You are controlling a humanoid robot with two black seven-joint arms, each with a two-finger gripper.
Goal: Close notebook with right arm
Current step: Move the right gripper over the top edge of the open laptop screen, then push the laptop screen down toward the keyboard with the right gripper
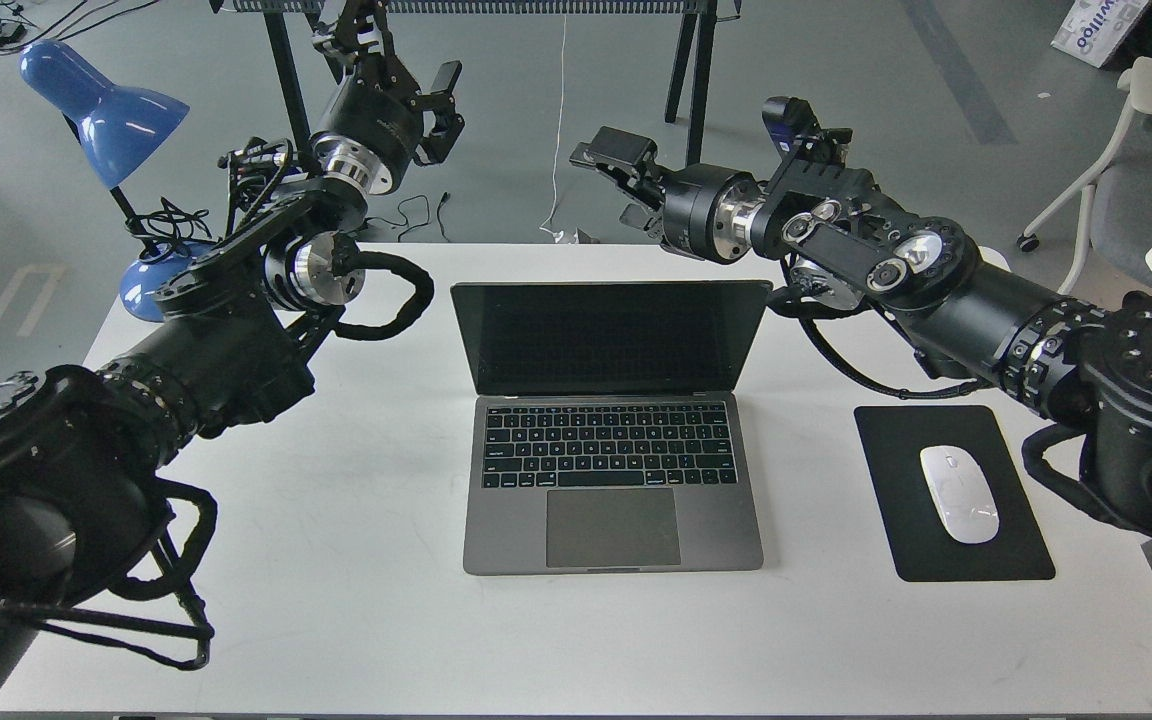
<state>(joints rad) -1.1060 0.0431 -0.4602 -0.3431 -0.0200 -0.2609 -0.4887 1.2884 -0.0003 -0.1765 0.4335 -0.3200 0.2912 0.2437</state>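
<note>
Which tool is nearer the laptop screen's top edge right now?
Right. The right tool hangs just behind and above the laptop lid's top edge, near its middle. The left tool is farther back, off to the lid's left.

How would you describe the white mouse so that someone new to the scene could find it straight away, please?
Start at the white table and find the open notebook in its middle. To the right lies a black mouse pad; the white mouse rests on it, the only small glossy white oval around.
</note>
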